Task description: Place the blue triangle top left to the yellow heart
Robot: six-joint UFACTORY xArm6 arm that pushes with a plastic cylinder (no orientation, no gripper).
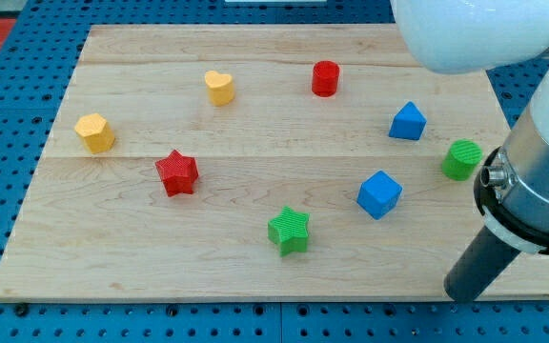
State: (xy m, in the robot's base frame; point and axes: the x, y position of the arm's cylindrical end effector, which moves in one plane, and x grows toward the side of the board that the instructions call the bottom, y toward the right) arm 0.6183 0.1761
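Observation:
The blue triangle (pixel 407 122) lies at the board's right side, toward the view's top. The yellow heart (pixel 220 87) lies near the view's top, left of centre, far left of the triangle. My tip (pixel 462 292) rests at the board's bottom right corner, well below the blue triangle and right of the blue cube (pixel 379 194). It touches no block.
A red cylinder (pixel 325 78) sits between heart and triangle near the top. A yellow hexagon (pixel 95 132) lies at the left, a red star (pixel 177 173) below the heart, a green star (pixel 289 231) at bottom centre, a green cylinder (pixel 461 159) at the right edge.

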